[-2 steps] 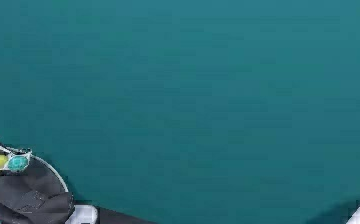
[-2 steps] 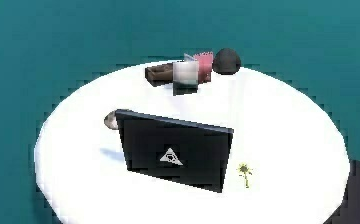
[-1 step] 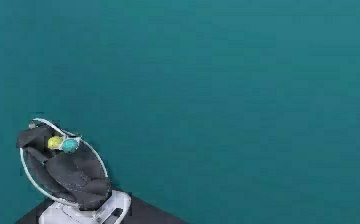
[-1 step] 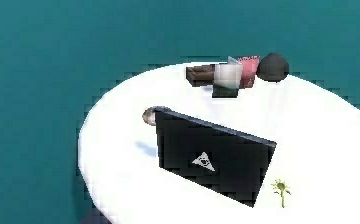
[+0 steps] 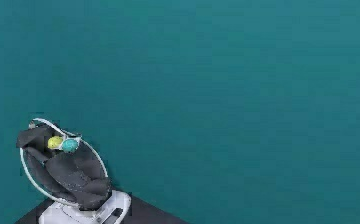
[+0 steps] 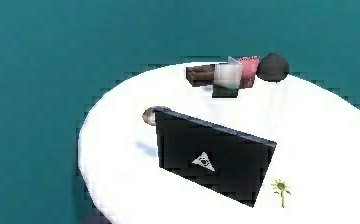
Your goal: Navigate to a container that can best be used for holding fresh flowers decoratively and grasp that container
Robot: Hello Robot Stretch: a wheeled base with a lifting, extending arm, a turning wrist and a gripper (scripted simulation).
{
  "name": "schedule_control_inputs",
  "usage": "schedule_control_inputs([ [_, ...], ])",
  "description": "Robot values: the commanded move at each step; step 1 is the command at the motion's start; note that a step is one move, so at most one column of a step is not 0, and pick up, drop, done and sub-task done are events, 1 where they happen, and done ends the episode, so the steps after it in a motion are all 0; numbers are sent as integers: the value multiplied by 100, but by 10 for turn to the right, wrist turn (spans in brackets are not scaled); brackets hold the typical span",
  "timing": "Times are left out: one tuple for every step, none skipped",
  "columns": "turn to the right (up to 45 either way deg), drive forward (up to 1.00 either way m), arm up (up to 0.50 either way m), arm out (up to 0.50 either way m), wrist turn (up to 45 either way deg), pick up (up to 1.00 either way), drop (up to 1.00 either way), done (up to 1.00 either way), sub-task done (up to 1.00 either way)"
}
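Container point(image 6: 228, 75), pale translucent, on white table point(image 6: 118, 130) beyond laptop point(image 6: 213, 155).

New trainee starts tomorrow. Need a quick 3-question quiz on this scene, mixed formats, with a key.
1. True or false: the dark laptop stands on the floor.
2. Where is the pale see-through container?
A) at the table's near edge
B) at the table's far side, between a brown thing and a pink thing
C) on top of the laptop
3. Fill in: in the forward view, the grey bouncer seat carries a yellow toy and a ___ one beside it.

Key: 1 false, it stands on the white table; 2 B; 3 teal.
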Motion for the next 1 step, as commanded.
schedule_control_inputs([
  [0, 0, 38, 0, 0, 0, 0, 0, 0],
])
